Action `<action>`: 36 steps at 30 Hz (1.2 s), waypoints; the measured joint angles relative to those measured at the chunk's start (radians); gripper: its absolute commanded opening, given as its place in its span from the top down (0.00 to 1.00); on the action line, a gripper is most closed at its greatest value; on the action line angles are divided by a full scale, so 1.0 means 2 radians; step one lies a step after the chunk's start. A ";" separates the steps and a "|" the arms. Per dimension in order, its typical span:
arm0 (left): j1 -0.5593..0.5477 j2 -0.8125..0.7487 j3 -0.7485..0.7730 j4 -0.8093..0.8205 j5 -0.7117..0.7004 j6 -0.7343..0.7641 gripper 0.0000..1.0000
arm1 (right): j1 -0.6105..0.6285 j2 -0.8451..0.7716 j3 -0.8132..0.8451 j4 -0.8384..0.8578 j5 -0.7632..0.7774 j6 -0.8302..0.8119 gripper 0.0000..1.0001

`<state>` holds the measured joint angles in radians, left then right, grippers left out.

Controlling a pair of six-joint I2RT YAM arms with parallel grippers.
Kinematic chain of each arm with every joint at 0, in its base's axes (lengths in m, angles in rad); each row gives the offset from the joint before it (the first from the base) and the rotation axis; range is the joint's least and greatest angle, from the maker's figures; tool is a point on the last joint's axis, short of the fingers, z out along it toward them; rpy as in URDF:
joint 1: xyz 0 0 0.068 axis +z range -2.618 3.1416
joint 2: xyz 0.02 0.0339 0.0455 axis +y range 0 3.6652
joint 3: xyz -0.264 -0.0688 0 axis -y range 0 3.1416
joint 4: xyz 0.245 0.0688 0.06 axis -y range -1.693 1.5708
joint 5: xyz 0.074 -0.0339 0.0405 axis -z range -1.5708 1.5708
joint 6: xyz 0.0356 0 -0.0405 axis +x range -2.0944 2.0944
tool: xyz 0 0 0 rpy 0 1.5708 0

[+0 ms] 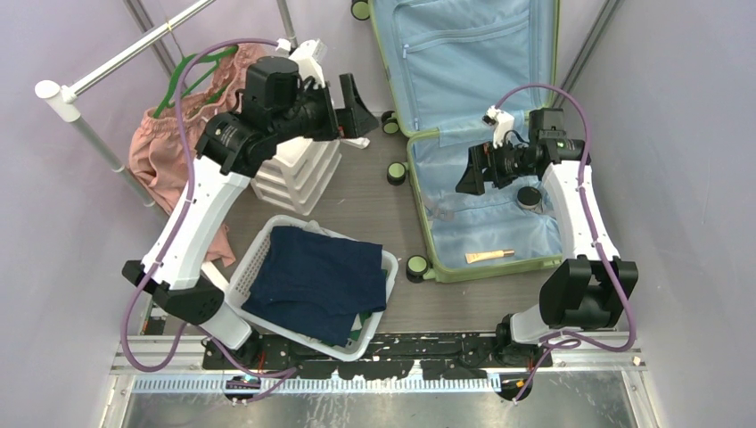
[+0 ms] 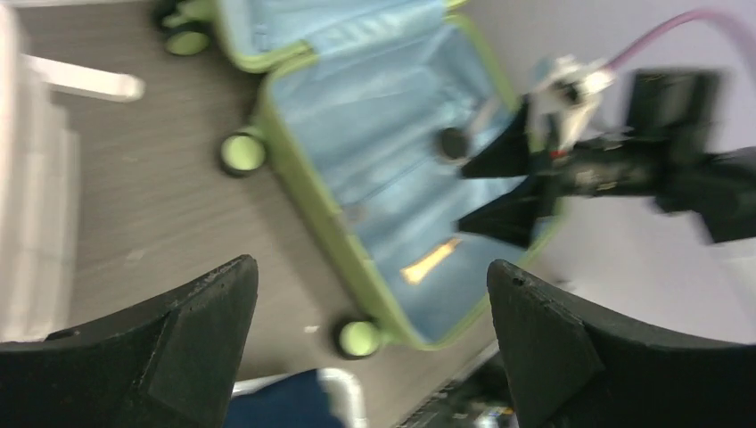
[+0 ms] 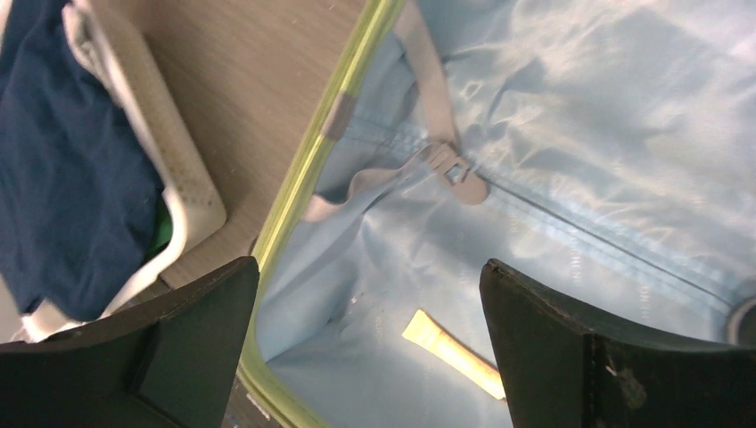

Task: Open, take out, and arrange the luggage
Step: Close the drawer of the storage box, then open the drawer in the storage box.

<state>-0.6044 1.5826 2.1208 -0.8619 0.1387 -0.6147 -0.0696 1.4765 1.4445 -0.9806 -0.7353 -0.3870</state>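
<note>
The light-green suitcase (image 1: 426, 245) lies open on the floor, with blue lining in both halves. In its near half lie a yellowish tube (image 1: 489, 256) and a dark round jar (image 1: 530, 198). My right gripper (image 1: 471, 174) is open and empty above that half. Its wrist view shows the lining (image 3: 579, 134), a strap buckle (image 3: 450, 167) and the tube (image 3: 450, 352) between the open fingers of the gripper (image 3: 370, 348). My left gripper (image 1: 352, 107) is open and empty, raised left of the suitcase. Its blurred wrist view shows the gripper (image 2: 370, 339), the suitcase (image 2: 374, 178) and the tube (image 2: 431, 260).
A white perforated basket (image 1: 258, 245) holding dark navy cloth (image 1: 316, 276) stands at the front centre, close to the suitcase's wheel (image 1: 416, 266). A white drawer unit (image 1: 299, 174) sits under my left arm. A clothes rail (image 1: 116, 67) with a pink garment (image 1: 169, 152) stands at the left.
</note>
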 measured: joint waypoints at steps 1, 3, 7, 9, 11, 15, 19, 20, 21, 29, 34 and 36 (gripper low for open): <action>0.002 0.002 0.000 -0.011 -0.009 0.027 0.01 | 0.000 -0.001 0.000 0.011 0.008 0.006 0.00; 0.003 0.003 -0.001 -0.034 -0.041 0.083 0.05 | 0.000 -0.002 0.001 0.029 0.019 0.016 0.00; 0.010 0.009 -0.011 -0.066 -0.104 0.177 0.13 | -0.002 0.023 0.053 0.001 -0.007 0.004 0.00; 0.025 0.020 -0.016 -0.076 -0.122 0.216 0.20 | -0.001 0.042 0.082 -0.003 -0.034 -0.005 0.02; 0.048 0.034 -0.024 -0.076 -0.132 0.243 0.25 | 0.005 0.051 0.088 0.002 -0.050 -0.006 0.02; 0.082 0.057 -0.070 -0.063 -0.145 0.284 0.39 | 0.037 0.067 0.087 0.022 -0.060 0.002 0.04; 0.091 0.090 -0.081 -0.061 -0.148 0.304 0.46 | 0.080 0.085 0.087 0.055 -0.061 0.026 0.09; 0.092 0.099 -0.080 -0.061 -0.148 0.308 0.48 | 0.089 0.091 0.087 0.064 -0.061 0.034 0.10; 0.093 0.107 -0.080 -0.061 -0.147 0.312 0.49 | 0.098 0.096 0.087 0.073 -0.062 0.042 0.11; 0.098 0.129 -0.083 -0.057 -0.158 0.321 0.63 | 0.128 0.102 0.069 0.175 -0.066 0.124 0.17; 0.103 0.130 -0.092 -0.055 -0.157 0.325 0.77 | 0.146 0.102 0.060 0.239 -0.068 0.177 0.21; 0.104 0.133 -0.094 -0.054 -0.157 0.328 0.90 | 0.156 0.102 0.048 0.280 -0.069 0.215 0.22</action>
<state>-0.3965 1.8492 1.9331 -0.9691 -0.1749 0.0410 0.2420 1.6802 1.5410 -0.4210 -0.8734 0.0425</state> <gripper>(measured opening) 0.254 0.792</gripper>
